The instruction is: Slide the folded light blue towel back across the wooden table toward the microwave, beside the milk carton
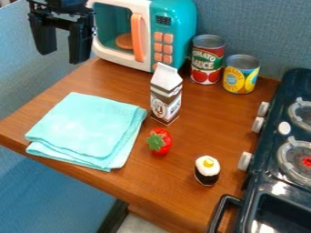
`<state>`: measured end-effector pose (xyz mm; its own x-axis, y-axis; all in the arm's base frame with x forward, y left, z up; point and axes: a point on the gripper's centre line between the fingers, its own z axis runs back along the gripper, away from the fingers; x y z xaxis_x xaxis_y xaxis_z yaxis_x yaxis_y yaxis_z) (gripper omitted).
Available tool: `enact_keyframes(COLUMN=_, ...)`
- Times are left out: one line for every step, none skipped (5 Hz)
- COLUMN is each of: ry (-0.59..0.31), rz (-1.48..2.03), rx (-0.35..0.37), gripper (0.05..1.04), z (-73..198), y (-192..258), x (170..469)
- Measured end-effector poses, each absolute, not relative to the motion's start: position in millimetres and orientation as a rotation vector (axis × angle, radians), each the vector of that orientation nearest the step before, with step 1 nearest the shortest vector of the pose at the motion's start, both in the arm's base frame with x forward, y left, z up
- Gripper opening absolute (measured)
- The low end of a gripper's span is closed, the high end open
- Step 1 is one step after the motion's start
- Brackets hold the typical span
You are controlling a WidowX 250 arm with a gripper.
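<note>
The gripper (62,48) hangs at the upper left, open, its two fingers apart with nothing between them. Just right of it stands a teal and white toy microwave (173,27) with an orange handle. A folded light-teal cloth (88,127) lies on the left of the wooden table, below the gripper. Right of the cloth stands a brown and white carton (166,98), upright. A red strawberry (159,141) with a green top lies in front of the carton. Farther right and nearer the front is a black and white sushi-like toy (207,170) with a yellow top.
A tomato can (207,61) and a yellow pineapple can (241,75) stand at the back, right of the microwave. A dark toy stove (285,150) with knobs and burners lines the right side. The wooden table (121,184) ends in an edge at the left and front.
</note>
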<state>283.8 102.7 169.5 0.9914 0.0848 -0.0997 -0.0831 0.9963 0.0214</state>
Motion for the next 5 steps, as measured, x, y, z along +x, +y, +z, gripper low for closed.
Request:
enact_keyframes(ry=0.136, rz=0.085, rx=0.007, gripper=1.004, z=159, y=102, x=283)
enact_keyframes(ry=0.142, rz=0.081, rx=-0.03, gripper=1.004, z=129, y=106, x=299)
enact_keyframes(ry=0.131, rz=0.109, rx=-0.043, gripper=1.004, z=105, y=117, x=311)
enact_keyframes(ry=0.175, rz=0.103, rx=-0.037, gripper=1.004, z=77, y=122, x=316)
enact_keyframes(ry=0.227, rz=0.113, rx=-0.017, gripper=1.004, z=62, y=124, x=315)
